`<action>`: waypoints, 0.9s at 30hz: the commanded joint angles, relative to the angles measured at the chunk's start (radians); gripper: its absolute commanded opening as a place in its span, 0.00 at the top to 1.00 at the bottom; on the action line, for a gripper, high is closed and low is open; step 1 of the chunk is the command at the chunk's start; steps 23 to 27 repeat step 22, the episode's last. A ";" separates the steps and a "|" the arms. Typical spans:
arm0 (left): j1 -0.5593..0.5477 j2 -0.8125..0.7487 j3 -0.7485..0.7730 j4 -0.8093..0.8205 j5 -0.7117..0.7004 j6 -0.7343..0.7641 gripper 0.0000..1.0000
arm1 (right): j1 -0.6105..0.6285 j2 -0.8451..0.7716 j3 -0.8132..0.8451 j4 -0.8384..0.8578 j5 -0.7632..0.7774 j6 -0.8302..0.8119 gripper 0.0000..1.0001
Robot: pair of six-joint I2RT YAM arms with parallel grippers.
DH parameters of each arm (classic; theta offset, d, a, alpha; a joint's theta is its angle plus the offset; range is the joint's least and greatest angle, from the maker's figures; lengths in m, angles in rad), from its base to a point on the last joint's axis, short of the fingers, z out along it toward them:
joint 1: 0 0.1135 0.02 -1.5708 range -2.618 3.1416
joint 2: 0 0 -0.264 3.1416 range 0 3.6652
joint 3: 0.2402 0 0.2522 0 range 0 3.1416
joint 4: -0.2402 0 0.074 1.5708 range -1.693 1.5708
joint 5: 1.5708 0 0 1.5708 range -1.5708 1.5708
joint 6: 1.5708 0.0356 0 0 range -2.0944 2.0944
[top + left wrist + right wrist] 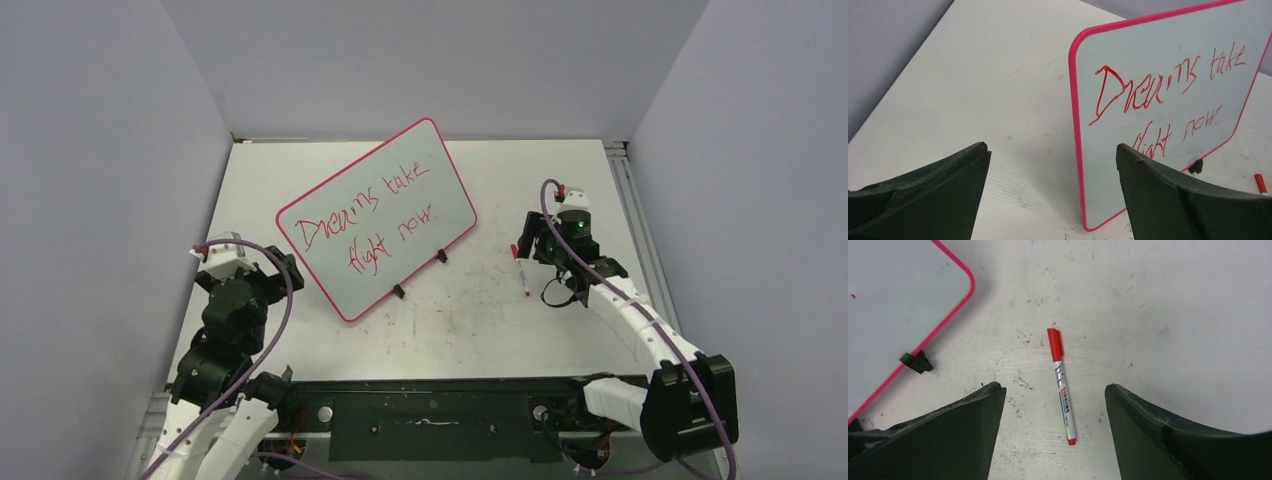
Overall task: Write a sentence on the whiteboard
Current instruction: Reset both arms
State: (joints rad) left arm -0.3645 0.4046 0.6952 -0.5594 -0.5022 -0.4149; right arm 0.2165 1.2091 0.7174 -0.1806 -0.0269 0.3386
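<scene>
The whiteboard (375,220) stands tilted on two black clip feet (398,292) at the table's middle, with "Dreams take flight now" on it in red. The left wrist view shows its pink-rimmed near corner (1168,100) and the writing. My left gripper (1051,147) is open by the board's left end (280,268), with nothing between its fingers. A red-capped marker (1061,385) lies flat on the table to the right of the board (523,280). My right gripper (1053,385) hangs open over it (527,255), the fingers well apart on either side and not touching it.
Grey walls close in the white, ink-smudged table (480,310) on three sides. A metal rail (630,200) runs along its right edge. One corner of the board (898,300) and one clip foot (915,361) lie left of my right gripper.
</scene>
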 commanded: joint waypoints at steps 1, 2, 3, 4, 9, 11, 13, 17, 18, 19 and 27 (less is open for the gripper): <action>0.004 0.004 0.076 -0.019 -0.111 -0.012 0.04 | -0.004 -0.162 0.031 -0.016 0.069 -0.043 0.25; 0.004 0.003 0.078 -0.018 -0.111 -0.004 0.04 | -0.003 -0.198 0.031 -0.016 0.076 -0.053 0.25; 0.004 0.003 0.078 -0.015 -0.113 0.004 0.04 | -0.004 -0.242 0.026 -0.012 0.081 -0.060 0.25; 0.004 0.002 0.076 -0.012 -0.113 0.011 0.04 | -0.003 -0.289 0.018 0.000 0.090 -0.067 0.24; 0.004 0.012 0.073 -0.013 -0.095 0.024 0.04 | 0.000 -0.530 -0.071 0.090 0.151 -0.108 0.24; 0.004 0.015 0.076 -0.016 -0.091 0.024 0.04 | 0.001 -0.595 -0.098 0.111 0.155 -0.109 0.23; 0.004 0.015 0.074 -0.015 -0.077 0.025 0.04 | 0.001 -0.634 -0.103 0.114 0.165 -0.110 0.23; 0.004 0.012 0.072 -0.010 -0.067 0.033 0.04 | 0.001 -0.647 -0.099 0.114 0.163 -0.115 0.23; 0.004 0.013 0.072 -0.009 -0.065 0.038 0.04 | 0.001 -0.646 -0.098 0.113 0.161 -0.115 0.23; 0.004 0.014 0.072 -0.012 -0.067 0.041 0.04 | 0.001 -0.647 -0.097 0.110 0.159 -0.115 0.23; 0.004 0.022 0.078 -0.026 -0.096 0.035 0.04 | 0.001 -0.648 -0.089 0.103 0.153 -0.115 0.23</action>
